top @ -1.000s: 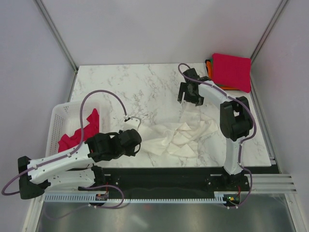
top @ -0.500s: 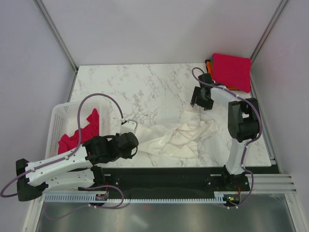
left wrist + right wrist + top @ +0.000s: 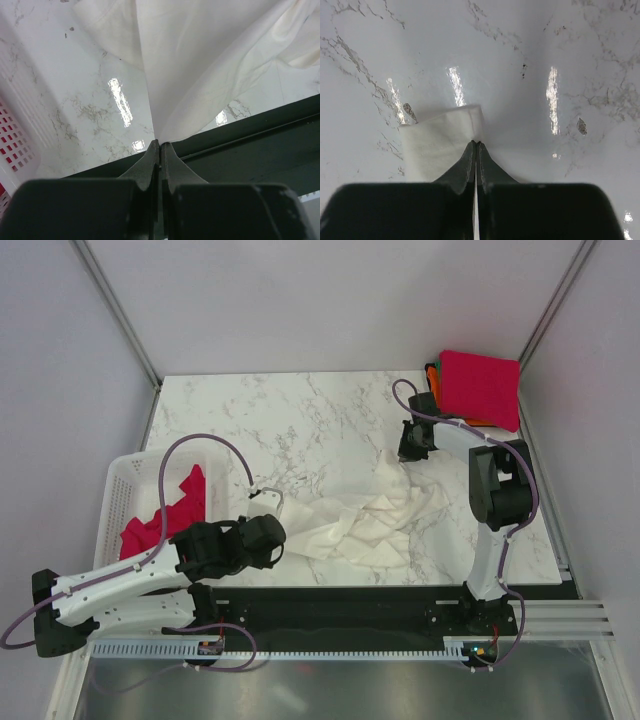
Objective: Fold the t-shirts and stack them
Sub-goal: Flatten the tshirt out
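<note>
A white t-shirt [image 3: 365,520] lies crumpled across the near middle of the marble table; its print does not show. My left gripper [image 3: 160,144] is shut on the shirt's near-left edge [image 3: 200,75] at the table's front. My right gripper [image 3: 476,143] is shut on the shirt's far-right corner [image 3: 440,142], low over the marble. In the top view the left gripper [image 3: 272,538] sits by the shirt's left end and the right gripper [image 3: 408,455] at its upper right tip. A folded magenta t-shirt [image 3: 480,388] tops a stack at the back right, orange [image 3: 431,375] showing beneath.
A white lattice basket [image 3: 118,502] at the left holds a crumpled magenta shirt [image 3: 165,515]. The table's dark front rail [image 3: 260,145] runs just under the left gripper. Bare marble [image 3: 290,420] stretches across the back middle.
My right gripper moved right and down onto the white shirt's far corner and shut on it. The left gripper drew back slightly toward the front edge, still holding the shirt.
</note>
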Robot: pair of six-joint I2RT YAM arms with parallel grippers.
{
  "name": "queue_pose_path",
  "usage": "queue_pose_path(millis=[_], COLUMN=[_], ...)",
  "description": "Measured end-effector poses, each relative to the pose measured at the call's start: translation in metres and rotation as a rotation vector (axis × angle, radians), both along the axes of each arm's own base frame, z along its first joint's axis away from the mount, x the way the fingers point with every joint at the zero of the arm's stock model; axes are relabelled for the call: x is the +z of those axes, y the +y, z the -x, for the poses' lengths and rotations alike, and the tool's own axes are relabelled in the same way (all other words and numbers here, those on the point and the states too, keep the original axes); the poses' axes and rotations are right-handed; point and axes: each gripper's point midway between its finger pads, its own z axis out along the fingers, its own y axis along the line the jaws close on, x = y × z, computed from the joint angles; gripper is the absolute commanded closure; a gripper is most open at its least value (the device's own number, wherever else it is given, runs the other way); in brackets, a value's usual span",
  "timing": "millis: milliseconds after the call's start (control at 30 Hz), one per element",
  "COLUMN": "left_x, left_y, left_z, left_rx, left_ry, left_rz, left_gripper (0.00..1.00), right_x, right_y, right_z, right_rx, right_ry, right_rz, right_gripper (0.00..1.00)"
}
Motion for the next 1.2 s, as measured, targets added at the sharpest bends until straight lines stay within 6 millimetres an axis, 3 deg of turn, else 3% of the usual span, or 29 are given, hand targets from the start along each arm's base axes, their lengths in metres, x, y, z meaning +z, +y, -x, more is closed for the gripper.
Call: queue_pose_path(millis=[200, 300, 400, 500, 567, 633, 767, 900, 1000, 1133, 1200], left_x=[0.001, 0.027, 0.074, 0.124, 0.152, 0.175, 0.229, 0.286, 0.323, 0.375, 0.407], left_y=[0.001, 0.001, -0.006, -0.006, -0.001, 0.004, 0.018, 0.035, 0.049, 0.072, 0.084], left_z=[0.0, -0.002, -0.013, -0.02, -0.024, -0.026, -0.032, -0.035, -0.034, -0.026, -0.018], left_rx=[0.0, 0.006, 0.026, 0.04, 0.052, 0.061, 0.091, 0.118, 0.123, 0.082, 0.048], left_ry=[0.001, -0.022, -0.099, -0.178, -0.224, -0.261, -0.351, -0.448, -0.518, -0.626, -0.69], left_rz=[-0.003, 0.021, 0.108, 0.189, 0.224, 0.25, 0.29, 0.358, 0.413, 0.487, 0.549], left_gripper=[0.98, 0.98, 0.98, 0.98, 0.98, 0.98, 0.98, 0.98, 0.98, 0.98, 0.98], right_x=[0.008, 0.034, 0.093, 0.183, 0.249, 0.303, 0.375, 0.423, 0.447, 0.491, 0.518], right_y=[0.004, 0.004, 0.006, 0.007, 0.003, -0.005, -0.031, -0.057, -0.062, -0.066, -0.07], right_z=[-0.002, -0.002, -0.01, -0.02, -0.015, -0.001, 0.034, 0.072, 0.096, 0.15, 0.187], right_rx=[0.011, 0.012, 0.012, 0.01, 0.006, -0.004, -0.052, -0.114, -0.121, -0.112, -0.104], right_ry=[-0.018, -0.056, -0.155, -0.334, -0.471, -0.58, -0.72, -0.804, -0.858, -0.983, -1.074], right_rz=[-0.022, -0.034, -0.054, -0.086, -0.113, -0.131, -0.146, -0.142, -0.147, -0.161, -0.164], right_gripper=[1.0, 1.0, 1.0, 1.0, 1.0, 1.0, 1.0, 1.0, 1.0, 1.0, 1.0])
